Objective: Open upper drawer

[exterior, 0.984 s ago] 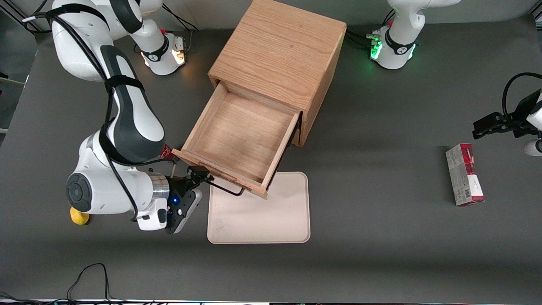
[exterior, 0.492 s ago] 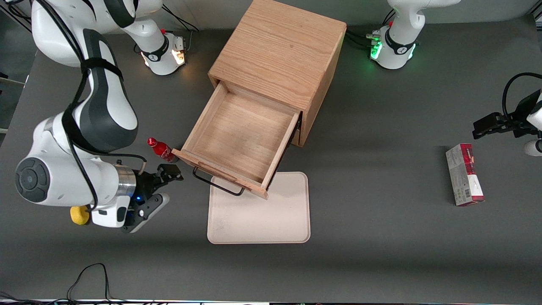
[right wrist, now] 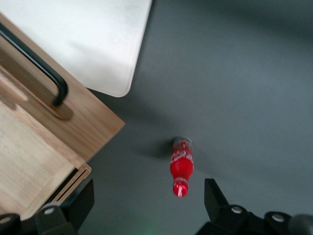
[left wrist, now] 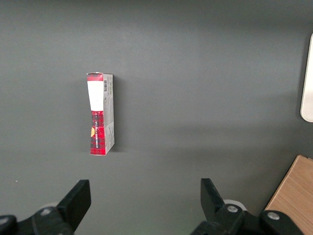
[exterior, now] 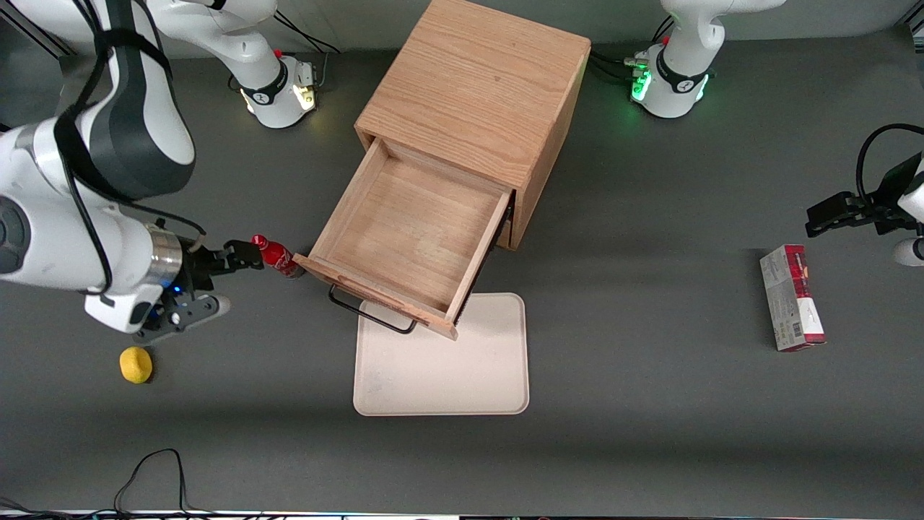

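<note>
Dark grey bench (exterior: 650,217). Jaws (exterior: 242,258) apart, empty, mid-left of front frame, high above red bottle (exterior: 276,256). Upper drawer (exterior: 404,242) at centre, pulled well out of cabinet (exterior: 476,87). Risk: stray arm motion tips bottle against drawer corner.

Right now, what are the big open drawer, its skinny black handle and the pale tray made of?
The light oak upper drawer looks like matte wood with visible grain. Its thin black bar handle seems to be painted metal wire. The cream rounded flat tray is smooth and dull, probably plastic. The open pincer hangs high above the table beside a small red bottle, clear of the handle.
</note>
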